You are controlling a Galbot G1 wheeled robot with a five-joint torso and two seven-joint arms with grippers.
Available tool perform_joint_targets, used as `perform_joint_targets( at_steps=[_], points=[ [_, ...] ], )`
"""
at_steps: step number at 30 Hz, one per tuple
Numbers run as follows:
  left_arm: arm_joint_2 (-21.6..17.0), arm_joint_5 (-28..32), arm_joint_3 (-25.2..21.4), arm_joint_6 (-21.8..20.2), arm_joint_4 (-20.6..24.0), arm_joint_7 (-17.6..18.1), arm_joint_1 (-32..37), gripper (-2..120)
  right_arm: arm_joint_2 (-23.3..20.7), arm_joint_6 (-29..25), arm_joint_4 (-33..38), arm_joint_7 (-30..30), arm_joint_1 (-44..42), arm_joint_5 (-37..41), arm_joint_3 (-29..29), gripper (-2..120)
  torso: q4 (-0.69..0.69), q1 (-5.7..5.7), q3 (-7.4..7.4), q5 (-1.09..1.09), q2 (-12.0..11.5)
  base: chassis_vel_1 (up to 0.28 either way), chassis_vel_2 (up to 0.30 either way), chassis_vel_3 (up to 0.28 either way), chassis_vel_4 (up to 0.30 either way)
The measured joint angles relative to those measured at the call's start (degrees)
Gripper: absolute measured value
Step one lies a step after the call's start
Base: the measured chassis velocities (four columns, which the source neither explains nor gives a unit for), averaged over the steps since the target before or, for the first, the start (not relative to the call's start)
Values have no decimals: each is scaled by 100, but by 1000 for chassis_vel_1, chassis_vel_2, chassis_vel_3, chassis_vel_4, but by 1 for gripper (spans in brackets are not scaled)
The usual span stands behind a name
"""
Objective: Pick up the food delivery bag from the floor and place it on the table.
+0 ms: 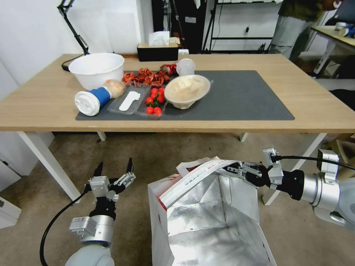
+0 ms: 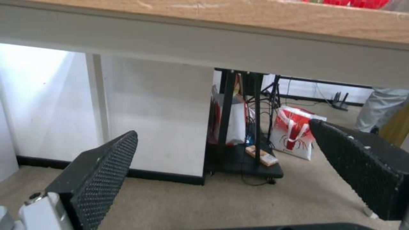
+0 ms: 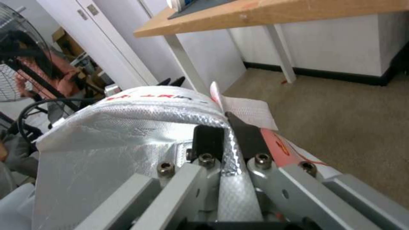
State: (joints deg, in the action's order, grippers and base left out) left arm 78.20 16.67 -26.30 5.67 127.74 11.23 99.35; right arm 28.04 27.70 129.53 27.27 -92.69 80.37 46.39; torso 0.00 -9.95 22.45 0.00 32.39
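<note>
The food delivery bag (image 1: 207, 221) stands in front of me, below the table's near edge, red and white outside with silver foil lining, its mouth open. My right gripper (image 1: 231, 169) is shut on the bag's top rim by the white strap; in the right wrist view its fingers (image 3: 209, 140) clamp the foil edge of the bag (image 3: 127, 137). I cannot see whether the bag's base touches the floor (image 1: 155, 155). My left gripper (image 1: 114, 166) hangs open and holds nothing, left of the bag and apart from it; in the left wrist view this gripper (image 2: 222, 129) faces under the table (image 2: 255, 19).
On the table (image 1: 314, 107), the left half of the dark mat (image 1: 244, 96) holds a white bowl (image 1: 97, 68), a covered bowl (image 1: 186, 90), a tomato tray (image 1: 154, 103) and a lying cup (image 1: 90, 100). White table legs (image 1: 48, 162) flank the bag. The mat's right half is bare.
</note>
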Motion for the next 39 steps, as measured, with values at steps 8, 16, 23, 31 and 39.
perform_joint_targets(
  at_steps=[8,16,23,31,39],
  points=[
    [1,-5,4,0,0,-1,-5,100,1,-9,2,5,0,-15,0,0,0,-72,114,0,187,0,0,0,0],
    [-2,-10,5,-1,0,-5,-9,100,-4,-15,2,11,7,-20,-10,0,0,-147,216,0,364,0,0,0,0],
    [-3,-14,7,-7,0,-5,-10,100,-6,-16,2,17,3,-27,-17,0,0,-213,327,0,539,0,0,0,0],
    [-1,-22,5,-11,7,-4,-4,100,-16,-20,0,22,10,-32,-22,0,0,-296,444,0,739,0,0,0,0],
    [-1,-29,5,-16,16,-3,2,100,-12,-23,-2,34,11,-49,-26,0,0,-374,566,0,941,0,0,0,0]
  ],
)
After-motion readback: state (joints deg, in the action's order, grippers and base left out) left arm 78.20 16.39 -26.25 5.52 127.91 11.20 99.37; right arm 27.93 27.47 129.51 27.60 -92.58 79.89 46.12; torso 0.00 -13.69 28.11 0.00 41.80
